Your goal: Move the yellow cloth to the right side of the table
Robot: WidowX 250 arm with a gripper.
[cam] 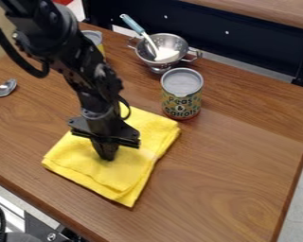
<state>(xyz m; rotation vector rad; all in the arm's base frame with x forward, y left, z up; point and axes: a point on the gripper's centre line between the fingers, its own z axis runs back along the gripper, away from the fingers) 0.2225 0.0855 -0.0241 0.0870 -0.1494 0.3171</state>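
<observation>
Yellow cloth (134,170) slants lengthwise from lower left to upper right, under the hand (107,155) (held narrow)

The arm (78,56) was black, built of chunky, angular segments with greyish highlights. Well above the gripper (107,156), round screw heads (53,17) dotted the housing, and a thick black cable (15,56) bowed out in a broad loop. Just above the gripper sat a dark, rounded collar (97,114), with a thinner black cable (127,108) curving beside it. The gripper itself was black, with a wide crosspiece (121,138) of uneven outline.
</observation>
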